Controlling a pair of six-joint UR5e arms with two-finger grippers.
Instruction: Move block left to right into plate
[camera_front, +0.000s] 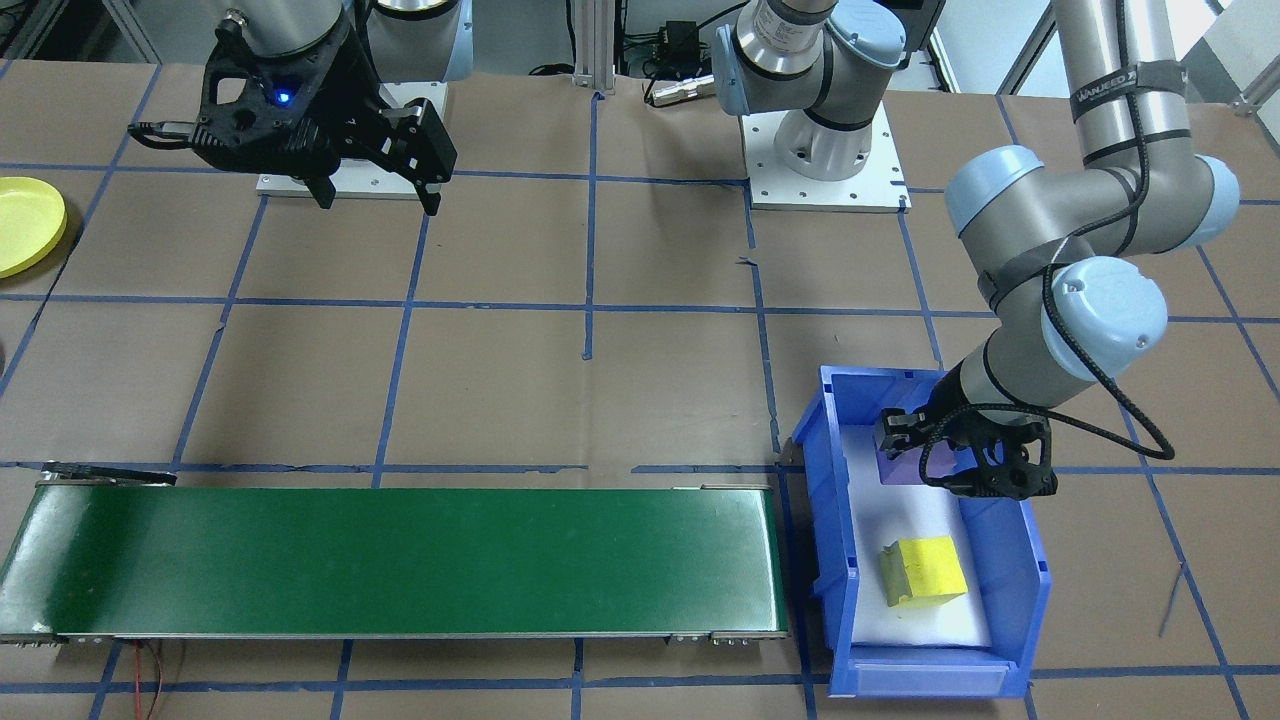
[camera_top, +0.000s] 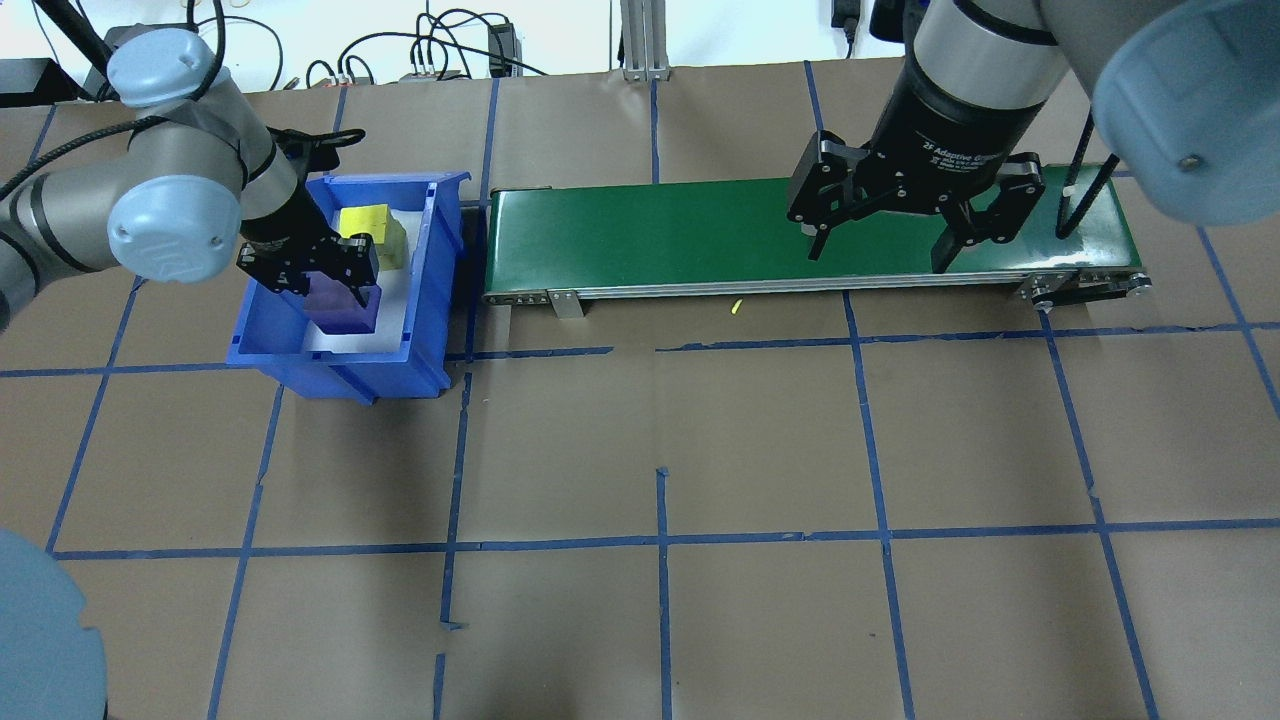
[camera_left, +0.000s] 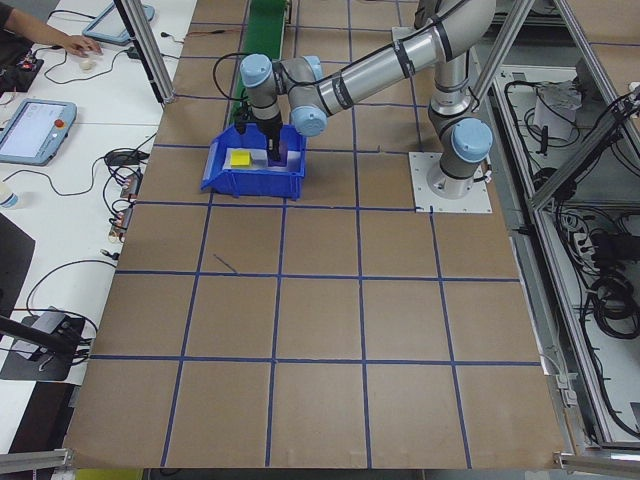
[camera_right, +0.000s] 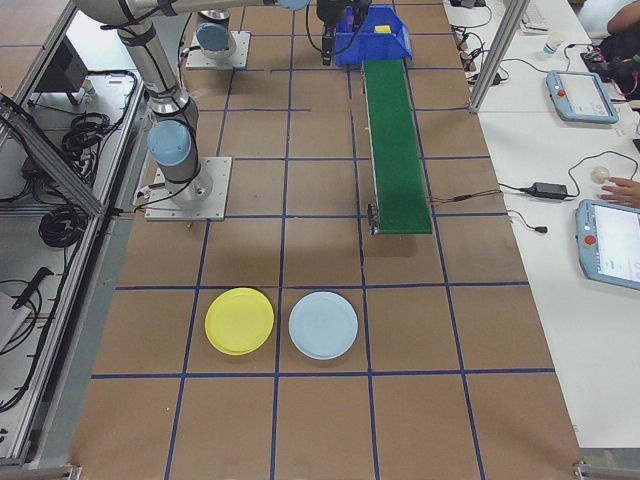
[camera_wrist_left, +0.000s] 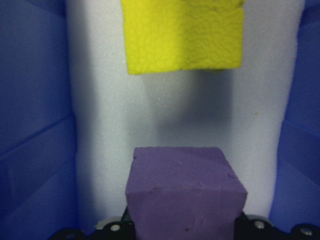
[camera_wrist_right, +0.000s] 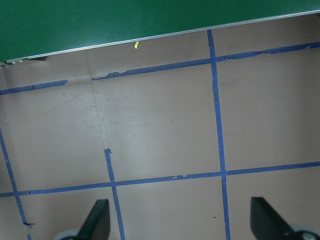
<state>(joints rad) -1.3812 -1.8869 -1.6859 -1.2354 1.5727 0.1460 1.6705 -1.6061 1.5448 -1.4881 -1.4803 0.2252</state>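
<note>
The left gripper (camera_top: 335, 285) is down in the blue bin (camera_top: 420, 290), fingers closed on the purple block (camera_top: 345, 308) — the pick, I'd say. Next it must lift clear onto the green belt (camera_top: 700, 235). The right gripper (camera_top: 880, 255) hangs spread and empty; the yellow plate (camera_right: 239, 321) sits well apart

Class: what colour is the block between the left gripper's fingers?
Purple block, clearest in the left wrist view.

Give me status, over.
Left gripper shut on purple block inside blue bin. Right gripper open, empty, above bare table. Yellow plate clear.
</note>
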